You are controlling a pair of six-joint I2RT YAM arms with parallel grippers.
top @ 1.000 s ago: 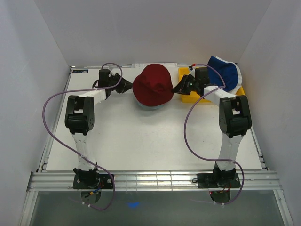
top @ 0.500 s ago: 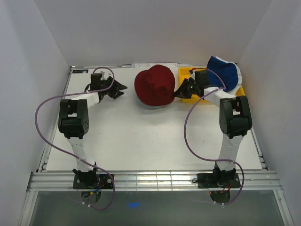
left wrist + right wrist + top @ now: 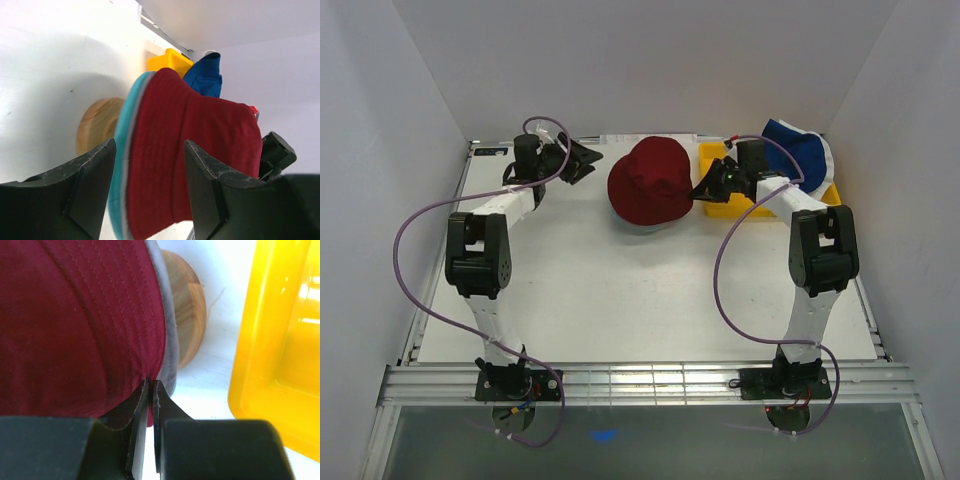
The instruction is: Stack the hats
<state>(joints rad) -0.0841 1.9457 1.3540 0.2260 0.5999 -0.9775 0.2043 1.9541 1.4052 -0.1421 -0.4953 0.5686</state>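
Gripper on right (image 3: 151,386) pinches dark red hat (image 3: 75,315).

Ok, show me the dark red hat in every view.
Top external: dark red hat at far centre, left of yellow tray.
Left wrist: hat centre to right, tray behind it.
Right wrist: hat upper left, tray at right edge.
Shared landmark: the yellow tray.

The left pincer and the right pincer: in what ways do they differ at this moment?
The left pincer is open and holds nothing; the right pincer is shut on the brim of the dark red hat. The left pincer is apart from that hat; the right pincer touches it, beside the yellow tray. Both point toward the hat.
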